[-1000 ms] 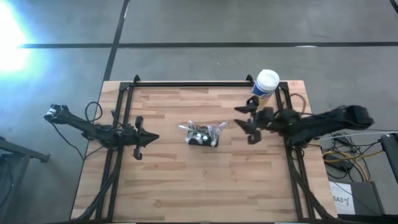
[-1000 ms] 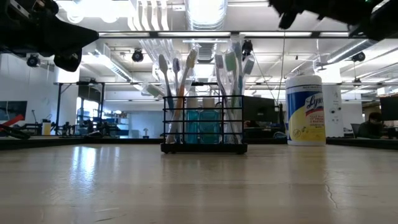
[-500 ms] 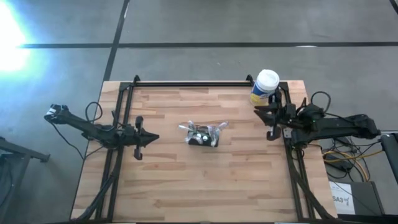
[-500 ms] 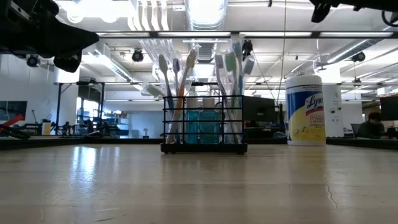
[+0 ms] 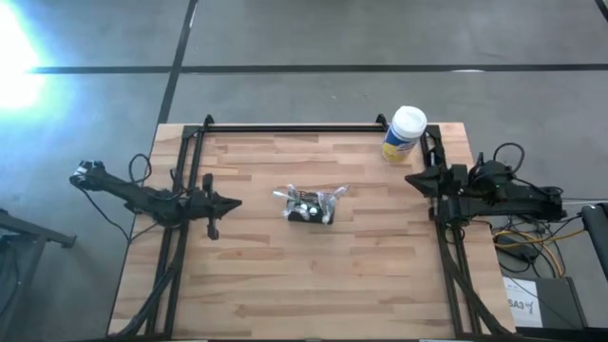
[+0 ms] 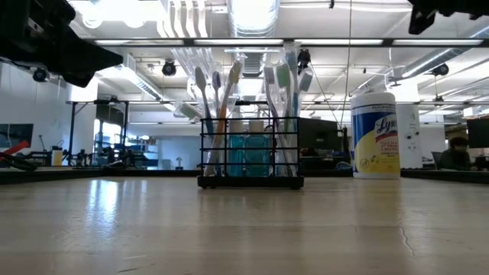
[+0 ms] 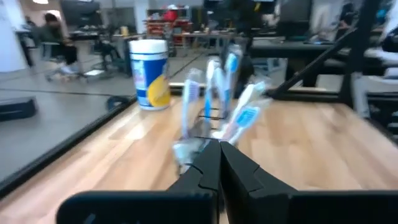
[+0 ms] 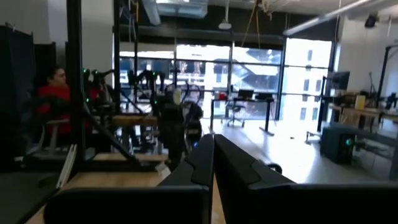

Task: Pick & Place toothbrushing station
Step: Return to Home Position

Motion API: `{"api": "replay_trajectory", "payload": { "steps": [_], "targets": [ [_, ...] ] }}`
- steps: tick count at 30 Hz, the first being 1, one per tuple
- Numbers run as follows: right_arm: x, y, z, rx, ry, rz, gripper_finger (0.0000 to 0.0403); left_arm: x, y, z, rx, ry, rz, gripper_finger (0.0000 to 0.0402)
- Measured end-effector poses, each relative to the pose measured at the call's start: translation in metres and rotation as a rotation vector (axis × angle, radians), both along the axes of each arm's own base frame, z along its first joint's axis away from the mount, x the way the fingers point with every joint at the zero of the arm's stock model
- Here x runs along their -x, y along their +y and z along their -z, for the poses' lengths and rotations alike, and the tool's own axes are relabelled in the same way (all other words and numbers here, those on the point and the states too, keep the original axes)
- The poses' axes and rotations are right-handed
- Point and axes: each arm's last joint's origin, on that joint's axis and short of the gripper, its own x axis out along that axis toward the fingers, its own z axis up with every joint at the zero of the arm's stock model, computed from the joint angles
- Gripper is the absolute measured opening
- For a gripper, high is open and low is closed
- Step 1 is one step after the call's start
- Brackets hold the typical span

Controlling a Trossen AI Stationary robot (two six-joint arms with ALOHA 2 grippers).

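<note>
The toothbrushing station point(image 5: 311, 206) is a small black mesh box that stands upright on its base at the middle of the wooden table, with several toothbrushes sticking up out of it point(image 6: 250, 156) point(image 7: 214, 112). My left gripper point(image 5: 235, 202) point(image 7: 219, 144) is shut and empty. It hovers over the table's left part, to the left of the station, and points at it. My right gripper point(image 5: 410, 179) point(image 8: 213, 138) is also shut and empty, drawn back to the table's right edge and high above the table point(image 6: 435, 11).
A white-lidded, yellow-labelled round canister point(image 5: 404, 133) point(image 6: 375, 134) stands at the far right corner, close to my right gripper. Black frame rails point(image 5: 294, 126) run along the far, left and right edges. A person point(image 8: 53, 93) sits in the room beyond the table.
My right gripper has pulled back from near the station toward the table's right edge and shut with nothing between its fingers. My left gripper has stayed in place and tipped slightly. The station has not moved.
</note>
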Motion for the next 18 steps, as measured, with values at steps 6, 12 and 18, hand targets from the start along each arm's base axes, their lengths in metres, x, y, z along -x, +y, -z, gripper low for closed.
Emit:
{"api": "replay_trajectory", "payload": {
  "steps": [6, 12, 18],
  "targets": [
    [0.021, 0.0, 0.013, -0.019, 0.056, -0.003, 0.0008, 0.007, 0.004, -0.012, -0.071, -0.065, -0.027, 0.0003],
    [0.022, 0.0, 0.021, -0.027, 0.078, 0.004, 0.0008, 0.018, 0.009, -0.018, -0.097, -0.134, -0.053, 0.0002],
    [0.017, 0.0, 0.032, -0.029, 0.095, 0.005, 0.0008, 0.026, 0.013, -0.01, -0.082, -0.132, -0.1, 0.0001]
  ]
}}
